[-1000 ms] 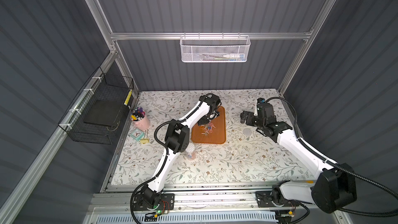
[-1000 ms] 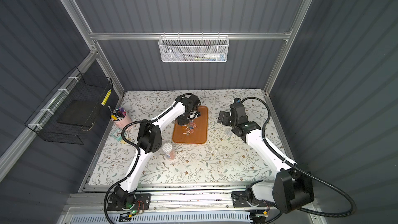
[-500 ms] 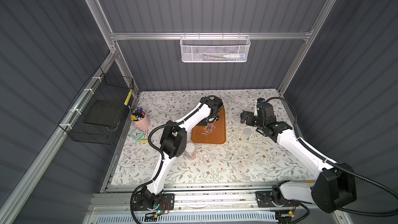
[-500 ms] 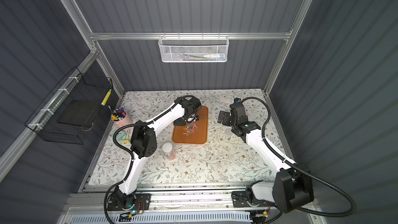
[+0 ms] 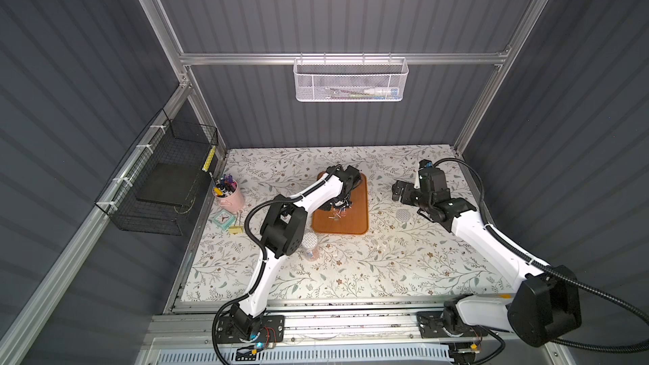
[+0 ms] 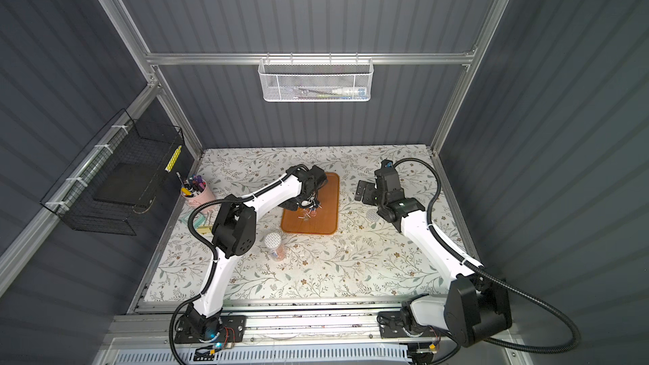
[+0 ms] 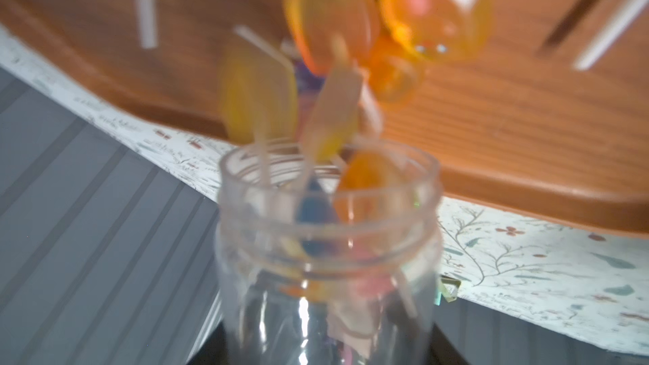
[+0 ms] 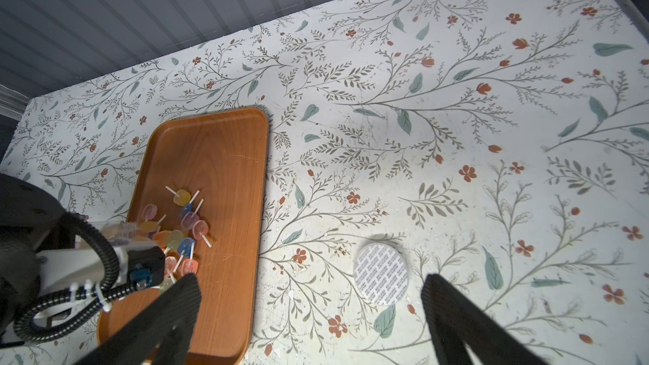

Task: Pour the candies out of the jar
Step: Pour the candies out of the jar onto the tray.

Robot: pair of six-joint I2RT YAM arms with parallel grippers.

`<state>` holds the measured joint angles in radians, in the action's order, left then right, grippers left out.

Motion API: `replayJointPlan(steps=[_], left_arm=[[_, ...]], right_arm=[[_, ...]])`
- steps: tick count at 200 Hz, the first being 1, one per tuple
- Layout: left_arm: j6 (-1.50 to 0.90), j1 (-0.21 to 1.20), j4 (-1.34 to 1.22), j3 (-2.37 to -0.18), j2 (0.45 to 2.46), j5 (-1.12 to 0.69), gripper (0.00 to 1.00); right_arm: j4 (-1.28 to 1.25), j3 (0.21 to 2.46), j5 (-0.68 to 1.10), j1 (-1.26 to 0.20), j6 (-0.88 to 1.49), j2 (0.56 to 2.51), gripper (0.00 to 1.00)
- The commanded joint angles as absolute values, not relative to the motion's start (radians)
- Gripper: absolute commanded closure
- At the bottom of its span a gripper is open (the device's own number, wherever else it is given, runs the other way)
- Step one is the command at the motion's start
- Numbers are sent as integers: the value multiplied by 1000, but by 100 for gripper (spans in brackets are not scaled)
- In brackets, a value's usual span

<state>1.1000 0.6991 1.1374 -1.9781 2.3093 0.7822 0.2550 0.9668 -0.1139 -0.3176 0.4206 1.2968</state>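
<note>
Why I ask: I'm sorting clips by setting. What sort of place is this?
Probably a robot test booth, not a home: an aluminium frame with ribbed grey wall panels encloses a floral tabletop, and the left arm and right arm mount on a rail at its front edge.

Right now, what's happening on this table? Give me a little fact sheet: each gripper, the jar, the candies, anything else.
left gripper: shut on jar, which is tipped over tray
right gripper: open, empty, near lid
candies: pile on tray; some at jar's mouth and inside
lid: flat on table, beside tray, not touching it
second jar: upright, lidded, on table near tray
cup: pink, holds pens, at table's edge
</note>
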Motion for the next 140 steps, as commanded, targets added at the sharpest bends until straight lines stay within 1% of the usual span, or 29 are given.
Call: replayJointPlan(steps=[1, 39, 91, 101, 140], left_arm=[[1280, 703, 1065, -1976, 2248, 807, 100], [1302, 702, 1048, -1997, 2246, 785, 100], [1304, 702, 1019, -1992, 2226, 804, 100], [1301, 703, 963, -1999, 2224, 807, 100], [1294, 704, 871, -2027, 2244, 786, 100]], right_arm=[[255, 967, -117, -319, 430, 1290, 1], [249, 956, -126, -319, 430, 1274, 1], [249, 957, -119, -319, 433, 1281, 1], [246, 957, -116, -319, 435, 1282, 1], [251, 953, -121, -319, 437, 1273, 1]])
